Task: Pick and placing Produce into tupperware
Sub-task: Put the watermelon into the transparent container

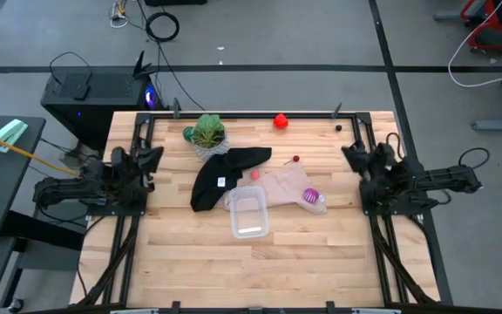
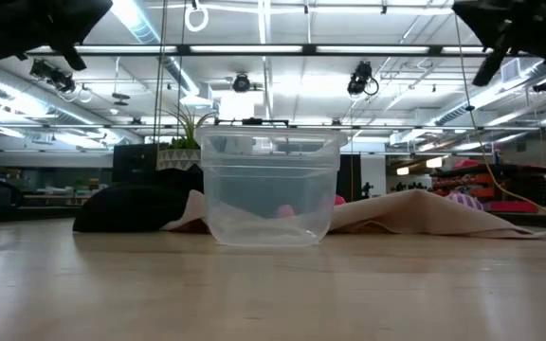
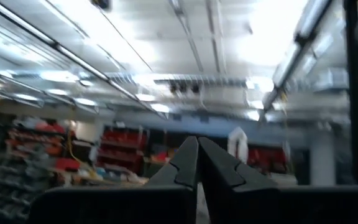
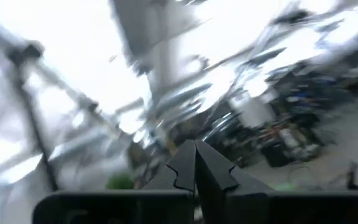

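Clear plastic, the small rectangular tub with rounded corners (image 1: 249, 212) stands near the middle of the pale wooden butcher-block table (image 1: 190, 270), nearest the low camera, and it looks empty, so by my judgement the task is at its very start: no produce has been packed.

Just behind the tub lies a crumpled beige cloth (image 1: 279, 185), and on its right end rests a purple-magenta toy fruit (image 1: 311, 196). A small pinkish fruit (image 1: 255, 174) sits at the cloth's upper edge, beside a limp black cloth (image 1: 220, 176) that touches the tub's left corner. Farther back a tiny red piece (image 1: 295, 160) lies on bare wood, and a larger red toy fruit (image 1: 280, 121) sits by the far rail, well apart from the tub. A leafy green potted plant (image 1: 206, 133) stands at the far left.

Both arms are moving at the table's sides: the left gripper (image 3: 197, 163) and the right gripper (image 4: 195, 163) each have their fingers pressed together on nothing, aimed up at the ceiling. The next move likely calls for one arm to swing in, part its fingers and come down over a fruit; the purple one, near the right arm, seems the easiest reach.

Beyond the table are grey floor, a black computer case (image 1: 94, 94), cables, and a workshop lit by strip lights (image 2: 263, 47).
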### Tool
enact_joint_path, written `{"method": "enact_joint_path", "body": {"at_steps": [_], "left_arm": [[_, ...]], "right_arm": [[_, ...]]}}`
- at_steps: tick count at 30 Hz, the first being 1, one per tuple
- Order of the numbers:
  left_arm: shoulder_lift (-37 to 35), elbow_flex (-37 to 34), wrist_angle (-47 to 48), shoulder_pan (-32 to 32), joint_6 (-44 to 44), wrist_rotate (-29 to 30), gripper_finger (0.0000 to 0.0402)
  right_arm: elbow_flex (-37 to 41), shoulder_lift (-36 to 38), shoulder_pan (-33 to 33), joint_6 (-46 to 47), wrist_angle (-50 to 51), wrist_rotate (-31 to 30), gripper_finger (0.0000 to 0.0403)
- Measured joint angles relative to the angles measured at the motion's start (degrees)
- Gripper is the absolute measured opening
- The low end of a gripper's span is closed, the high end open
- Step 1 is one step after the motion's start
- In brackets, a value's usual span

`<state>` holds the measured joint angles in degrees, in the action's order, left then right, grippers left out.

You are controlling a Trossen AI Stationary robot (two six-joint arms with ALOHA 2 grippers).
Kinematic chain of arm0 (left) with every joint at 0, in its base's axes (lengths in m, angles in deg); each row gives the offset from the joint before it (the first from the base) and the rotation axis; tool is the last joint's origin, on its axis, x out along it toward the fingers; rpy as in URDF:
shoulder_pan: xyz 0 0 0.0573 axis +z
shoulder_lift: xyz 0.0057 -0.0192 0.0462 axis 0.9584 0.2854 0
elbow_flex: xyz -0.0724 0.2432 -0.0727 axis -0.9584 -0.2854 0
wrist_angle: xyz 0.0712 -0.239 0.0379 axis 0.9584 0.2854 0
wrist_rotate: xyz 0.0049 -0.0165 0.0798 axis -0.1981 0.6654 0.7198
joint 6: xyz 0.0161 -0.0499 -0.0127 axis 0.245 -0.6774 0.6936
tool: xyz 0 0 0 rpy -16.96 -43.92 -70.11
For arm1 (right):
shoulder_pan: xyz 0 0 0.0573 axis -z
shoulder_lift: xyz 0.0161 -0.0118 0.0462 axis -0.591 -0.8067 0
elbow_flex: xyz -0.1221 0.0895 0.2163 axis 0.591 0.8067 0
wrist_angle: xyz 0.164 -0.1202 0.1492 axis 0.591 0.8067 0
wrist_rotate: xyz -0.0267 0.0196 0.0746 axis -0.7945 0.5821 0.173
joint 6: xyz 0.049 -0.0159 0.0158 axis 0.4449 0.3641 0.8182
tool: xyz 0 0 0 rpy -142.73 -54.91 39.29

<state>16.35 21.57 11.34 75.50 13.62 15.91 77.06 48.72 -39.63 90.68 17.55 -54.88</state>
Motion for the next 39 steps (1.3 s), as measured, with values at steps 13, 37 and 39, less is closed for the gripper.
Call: {"method": "enact_joint_path", "body": {"at_steps": [13,37,39], "left_arm": [[0.0,0.0,-11.3,0.0,0.9,6.6,0.0016],[0.8,3.5,-9.8,0.0,-7.1,14.2,0.0054],[2.3,5.8,-7.6,0.0,-5.7,15.4,0.0057]], "right_arm": [[0.0,-1.3,0.0,16.0,-0.4,-10.4,0.0012],[-2.9,-1.8,0.0,18.0,-0.3,-17.1,0.0012],[-5.0,-3.0,0.5,17.0,-0.4,-18.0,0.0012]]}}
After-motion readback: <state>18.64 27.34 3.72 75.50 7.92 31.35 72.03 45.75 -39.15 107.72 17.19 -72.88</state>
